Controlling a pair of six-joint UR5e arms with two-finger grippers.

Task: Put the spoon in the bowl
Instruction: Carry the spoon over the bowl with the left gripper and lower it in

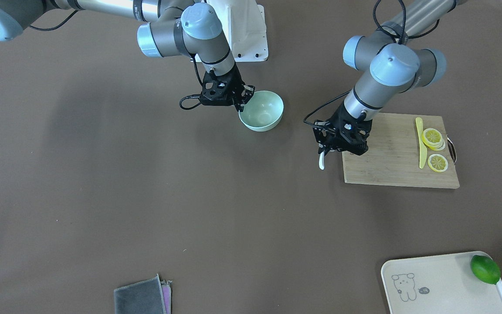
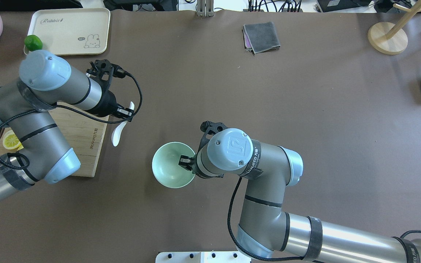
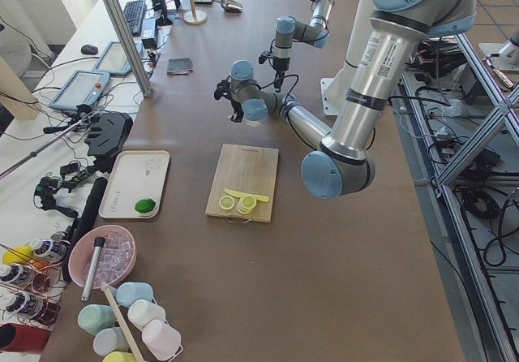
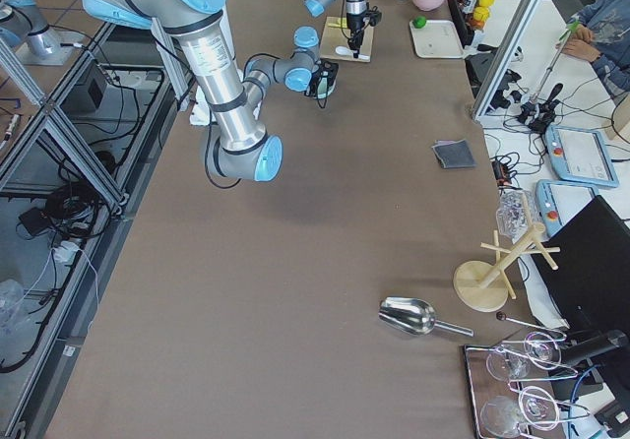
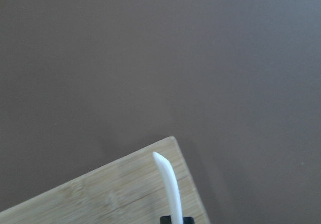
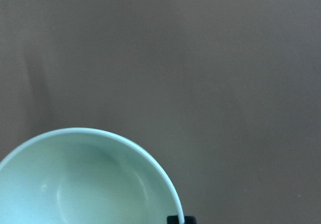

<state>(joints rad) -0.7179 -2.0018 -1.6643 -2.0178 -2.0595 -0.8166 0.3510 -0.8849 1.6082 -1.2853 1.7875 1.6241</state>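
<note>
- You have the left gripper (image 2: 125, 112) clamped on the white soup spoon (image 2: 120, 128). It pinches the handle, so the scoop hangs free just off the corner of the bamboo cutting board (image 2: 86, 146). Held that way, the scoop end can go into the bowl first.
- Your left arm is folded over the board, with its elbow above the lemon slice (image 2: 10, 140). The wrist reaches out past the board's edge and the tool points steeply down. The scoop is clear of the table.
- The mint-green bowl (image 2: 166, 166) stands upright and empty on the brown table. It sits between the two arms and well apart from the spoon, so the placing is not yet done.
- Your right gripper (image 2: 186, 162) is closed on the bowl's rim on the side nearest that arm, with one finger inside the wall and the other outside. This looks like the end of setting the bowl down, with the gripper about to let go before the spoon arrives.
- Your right arm comes in low from the right. Its forearm rises to a raised elbow, and the wrist is bent down directly over the rim.
- Carry the spoon right, across the open table, and bring it in over the bowl's free side, away from the right gripper's fingers.
</note>
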